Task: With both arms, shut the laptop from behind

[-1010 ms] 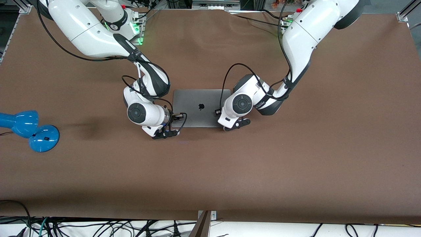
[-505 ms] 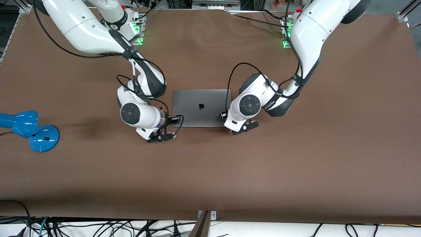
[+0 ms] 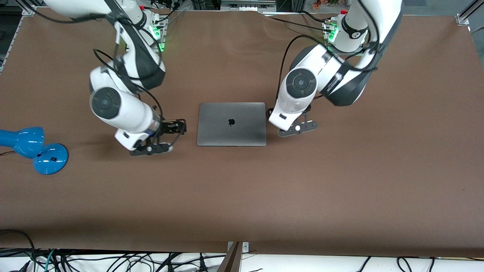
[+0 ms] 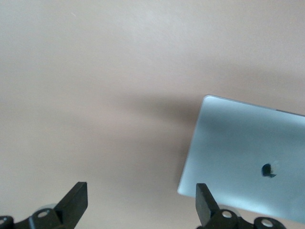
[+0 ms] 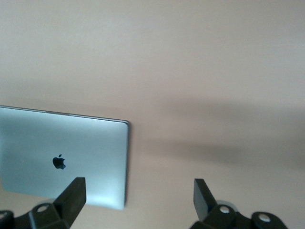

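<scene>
From my seat the slim space-grey metal laptop (image 3: 231, 124) is lying flat and shut at the middle of the front frame, dark apple logo up on the lid, on the brown table (image 3: 340, 189). Both big white jointed arms are up off it. The left arm's black two-finger gripper (image 3: 297, 127) hangs over bare table just beside the laptop's edge toward the left arm's end, upper right of centre in the frame, touching nothing. Its wrist camera has both fingertips (image 4: 76, 200) spread wide with nothing between them (one laptop corner (image 4: 248, 157) sits in the lower right of that shot). The right arm's black gripper (image 3: 150, 148) is over the table near the laptop's other edge, left of centre in the front frame, a bit more apart from it. Its fingers (image 5: 74, 195) are spread wide too, empty, with the lid (image 5: 66, 157) at lower left of that wrist shot. A glossy blue desk lamp (image 3: 34, 149) sits at the left edge of the front frame, well apart from everything.
</scene>
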`<state>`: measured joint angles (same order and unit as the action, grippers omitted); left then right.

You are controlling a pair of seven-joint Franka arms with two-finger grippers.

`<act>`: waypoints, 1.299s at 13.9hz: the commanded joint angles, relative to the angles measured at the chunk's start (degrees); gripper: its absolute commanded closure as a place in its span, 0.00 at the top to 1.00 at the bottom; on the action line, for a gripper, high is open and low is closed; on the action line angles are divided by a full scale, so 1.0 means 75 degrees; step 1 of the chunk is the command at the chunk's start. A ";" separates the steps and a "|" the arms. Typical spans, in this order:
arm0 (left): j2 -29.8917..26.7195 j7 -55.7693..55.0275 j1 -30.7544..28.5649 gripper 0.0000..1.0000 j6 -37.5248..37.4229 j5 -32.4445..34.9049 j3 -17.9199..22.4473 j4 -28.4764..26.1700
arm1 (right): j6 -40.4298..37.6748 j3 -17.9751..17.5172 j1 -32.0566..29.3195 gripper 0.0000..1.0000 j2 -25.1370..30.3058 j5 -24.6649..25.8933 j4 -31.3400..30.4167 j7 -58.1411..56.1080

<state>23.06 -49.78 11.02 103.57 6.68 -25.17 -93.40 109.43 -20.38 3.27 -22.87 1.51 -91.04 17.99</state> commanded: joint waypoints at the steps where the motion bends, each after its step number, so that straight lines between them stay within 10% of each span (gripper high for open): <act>1: -0.1547 0.0857 -0.0531 1.00 0.0124 0.0024 -0.0055 -0.1488 | -0.0480 0.0126 -0.0399 1.00 0.0995 0.0068 -0.0213 -0.0043; 9: -0.3671 0.4077 -0.2346 1.00 -0.0859 -0.0959 -0.0031 -0.1961 | -0.1804 0.1556 -0.0424 1.00 0.2122 0.0080 0.0068 -0.0792; 18: -0.3860 0.5289 -0.3169 1.00 -0.1822 -0.1043 0.0226 -0.1117 | -0.2743 0.2342 -0.0424 1.00 0.2849 0.0092 0.0068 -0.1251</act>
<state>-5.93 -12.54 -12.03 91.02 0.02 -23.92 -103.35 90.53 -2.88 -0.02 -3.39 1.62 -90.54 8.70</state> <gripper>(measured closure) 0.000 0.000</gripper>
